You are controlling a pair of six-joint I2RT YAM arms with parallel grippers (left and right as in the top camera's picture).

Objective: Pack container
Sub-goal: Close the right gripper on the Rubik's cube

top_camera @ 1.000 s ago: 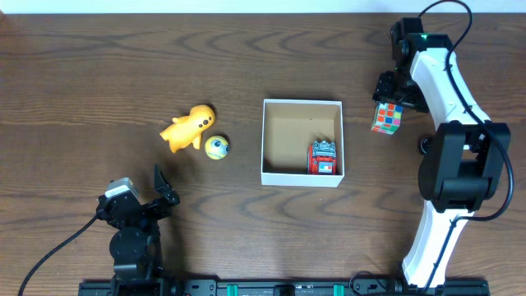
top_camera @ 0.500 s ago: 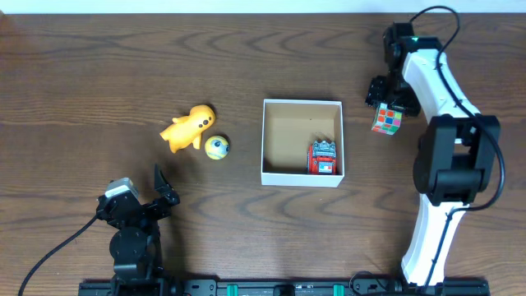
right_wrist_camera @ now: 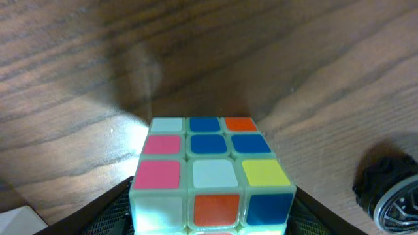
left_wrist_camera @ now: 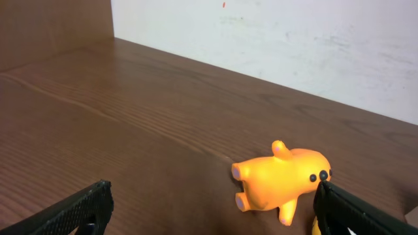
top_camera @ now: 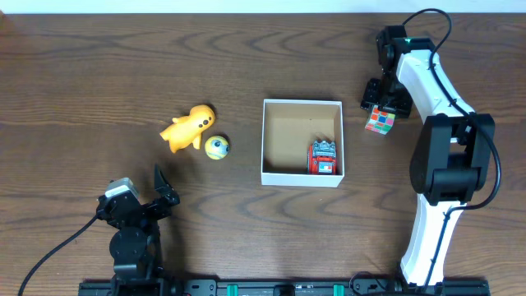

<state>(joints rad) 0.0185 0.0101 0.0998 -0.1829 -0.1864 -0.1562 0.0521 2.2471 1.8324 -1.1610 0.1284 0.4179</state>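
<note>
Cube (top_camera: 380, 122) held just R of container (top_camera: 301, 178) rim.

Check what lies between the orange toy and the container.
Overhead view: a small yellow ball beside the orange toy; bare table from there to the container.

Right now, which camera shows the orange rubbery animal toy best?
The left wrist view: the orange animal-shaped toy lies close up, side-on, with eyes and stubby legs clear. Overhead shows it small, from above. The right wrist view does not show it at all.
</note>
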